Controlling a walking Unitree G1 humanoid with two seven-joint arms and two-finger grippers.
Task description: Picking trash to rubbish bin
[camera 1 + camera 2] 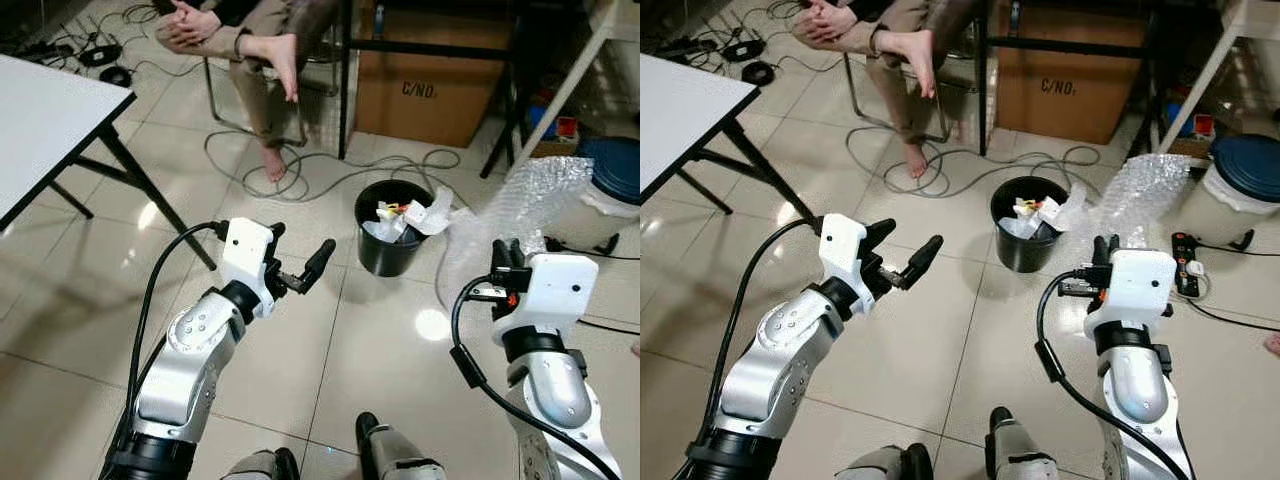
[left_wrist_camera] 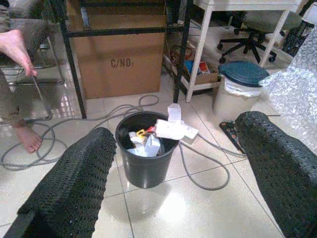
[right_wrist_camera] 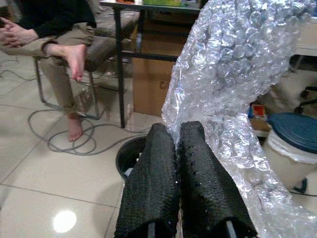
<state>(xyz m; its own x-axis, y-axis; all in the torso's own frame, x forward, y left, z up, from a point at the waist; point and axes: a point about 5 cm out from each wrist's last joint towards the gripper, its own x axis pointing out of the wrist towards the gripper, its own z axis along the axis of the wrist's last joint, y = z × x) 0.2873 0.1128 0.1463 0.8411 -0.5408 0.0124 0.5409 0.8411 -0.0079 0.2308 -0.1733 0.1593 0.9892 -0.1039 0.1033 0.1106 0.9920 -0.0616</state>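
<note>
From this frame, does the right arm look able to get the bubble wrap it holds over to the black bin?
Probably yes. The right tool is shut on the bubble wrap, and the black bin stands on open floor just ahead and to its left. Nothing stands between them; the left tool hangs open, off to the side.

You get even, fairly bright indoor light from overhead here. The glossy floor (image 1: 300, 340) throws it back as round glare spots, one just right of the bin (image 1: 392, 228) and a softer one by the table leg (image 1: 150, 190). Shadows stay soft; the darkest patch sits under the table (image 1: 50, 120) and along its legs. Head views are sharp in the middle, with some wide-angle bending at the edges. In your left wrist view the fingers (image 2: 69, 188) are close and slightly soft, the background crisp, with glare below the bin. In your right wrist view the bubble wrap (image 3: 237, 74) shows grey and see-through with bright glints, and the fingers (image 3: 158, 183) look dark and a bit blurry.
</note>
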